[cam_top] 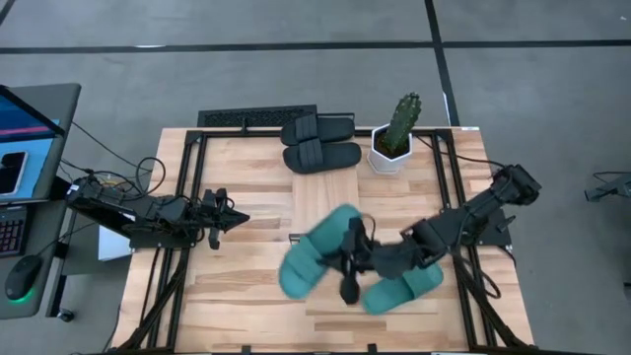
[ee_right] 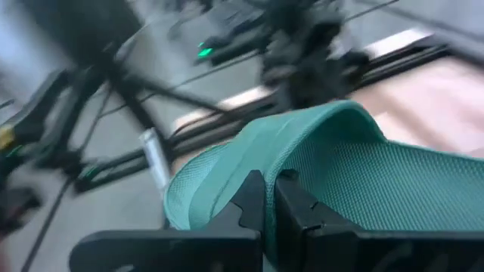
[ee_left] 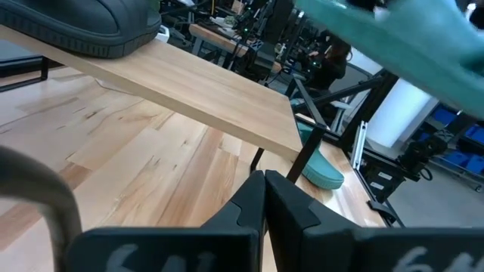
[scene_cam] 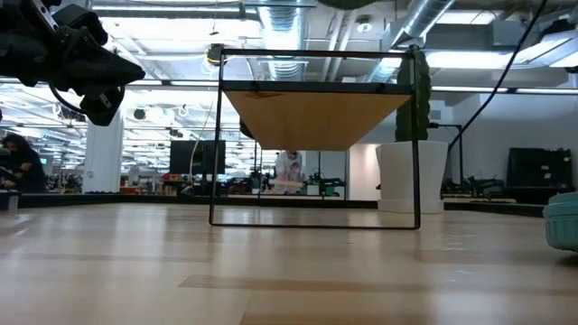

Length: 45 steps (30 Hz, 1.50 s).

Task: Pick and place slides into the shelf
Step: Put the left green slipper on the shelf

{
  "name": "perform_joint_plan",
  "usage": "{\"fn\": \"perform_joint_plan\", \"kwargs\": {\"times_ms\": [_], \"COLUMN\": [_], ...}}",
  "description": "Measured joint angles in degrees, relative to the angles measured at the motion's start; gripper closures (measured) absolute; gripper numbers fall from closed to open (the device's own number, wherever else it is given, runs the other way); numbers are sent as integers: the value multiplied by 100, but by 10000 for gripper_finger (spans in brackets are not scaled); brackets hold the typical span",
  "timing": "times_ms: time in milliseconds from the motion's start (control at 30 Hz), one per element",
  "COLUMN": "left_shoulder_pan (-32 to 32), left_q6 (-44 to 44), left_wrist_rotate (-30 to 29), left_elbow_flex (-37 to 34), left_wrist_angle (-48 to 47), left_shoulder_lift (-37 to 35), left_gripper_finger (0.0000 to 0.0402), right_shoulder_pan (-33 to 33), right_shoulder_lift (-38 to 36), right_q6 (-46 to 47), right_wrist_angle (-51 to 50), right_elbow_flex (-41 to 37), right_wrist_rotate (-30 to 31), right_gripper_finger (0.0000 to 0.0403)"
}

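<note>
The right claw [cam_top: 347,258] pinches a teal slide [cam_top: 314,254], broad-strapped with mesh-textured rubber, its sole tilted.

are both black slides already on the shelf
Yes, in the high view the two black slides lie side by side on the shelf, next to the potted cactus.

A grey concrete floor [cam_top: 296,79] crossed by dark seams surrounds the wooden table [cam_top: 237,296]. Beyond it, the low view shows an open workshop with ceiling ducts [scene_cam: 433,18], strip lights [scene_cam: 470,59], a white pillar [scene_cam: 102,158] and distant workbenches [scene_cam: 181,185].
</note>
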Motion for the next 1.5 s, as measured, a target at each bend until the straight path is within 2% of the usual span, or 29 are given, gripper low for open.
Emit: {"fn": "perform_joint_plan", "kwargs": {"times_ms": [367,633,1500], "left_shoulder_pan": [0,0,0], "left_q6": [103,107,131], "left_wrist_rotate": [-2,-4,-4], "left_elbow_flex": [2,2,2], "left_wrist_angle": [-46,-96,-103], "left_shoulder_lift": [0,2,0], "left_gripper_finger": [401,401,401], "right_shoulder_pan": [-1653,-2542,-2707], "right_shoulder_lift": [7,7,13], "right_q6": [33,749,1812], "right_wrist_angle": [1,-70,450], "right_elbow_flex": [60,-69,-1240], "right_wrist_rotate": [155,-40,72], "right_gripper_finger": [401,401,401]}}
